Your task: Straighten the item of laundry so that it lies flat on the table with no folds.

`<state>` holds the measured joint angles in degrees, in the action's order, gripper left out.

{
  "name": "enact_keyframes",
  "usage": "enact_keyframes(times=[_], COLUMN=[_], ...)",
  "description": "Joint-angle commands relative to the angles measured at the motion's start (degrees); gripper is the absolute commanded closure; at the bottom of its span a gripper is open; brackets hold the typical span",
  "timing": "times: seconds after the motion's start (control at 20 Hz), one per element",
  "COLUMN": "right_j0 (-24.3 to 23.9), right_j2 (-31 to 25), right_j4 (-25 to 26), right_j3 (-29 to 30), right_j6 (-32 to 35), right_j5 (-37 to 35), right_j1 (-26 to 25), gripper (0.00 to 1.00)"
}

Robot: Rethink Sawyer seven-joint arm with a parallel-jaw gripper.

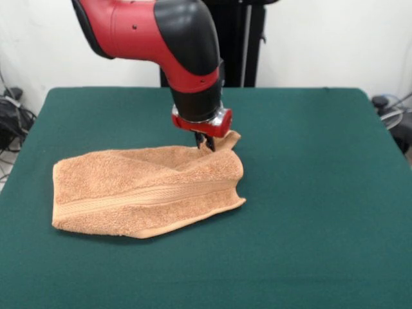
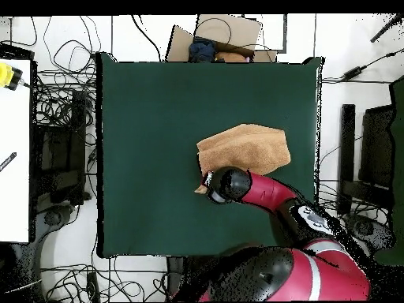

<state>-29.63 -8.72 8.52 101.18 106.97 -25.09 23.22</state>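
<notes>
Towel (image 1: 145, 190) lies mid-table (image 1: 309, 244), folded over on itself, band running along the near fold. Gripper (image 1: 207, 141) sits at the far right corner, tips pinched on a raised peak of cloth. I judge it soft, light, limp; corners or the free edge look best to pull.

Bench (image 1: 322, 193) (image 2: 150, 118): dark green felt-like top, rectangular, much larger than what it carries. Only thing lying on it: orange-tan terry towel (image 1: 141, 190) (image 2: 245, 148), folded over, not flat (woven band runs along near fold in front view). One far corner lifted off bench. Rest of green surface bare.
</notes>
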Motion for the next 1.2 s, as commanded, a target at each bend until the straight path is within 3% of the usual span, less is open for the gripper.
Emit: enact_keyframes(times=[0.05,0.2,0.4,0.6,0.75,0.95,1.2], right_j0=[-0.62,3.12,13.27,14.44,13.72,14.23,10.94], right_j2=[-2.37,0.97,8.96,7.69,5.08,3.9,1.21], right_j4=[2.77,-2.3,-8.24,-13.58,-16.17,-18.23,-17.64], right_j3=[-4.16,-0.52,1.93,6.77,14.19,19.88,20.61], right_j6=[2.8,11.73,23.56,24.37,25.2,25.32,22.35], right_j5=[7.55,6.4,4.54,7.2,11.51,12.39,17.72], right_j1=[-7.39,-5.37,-2.06,-0.17,4.61,10.05,6.19], gripper=[1.0,1.0,1.0,1.0,1.0,1.0,1.0])
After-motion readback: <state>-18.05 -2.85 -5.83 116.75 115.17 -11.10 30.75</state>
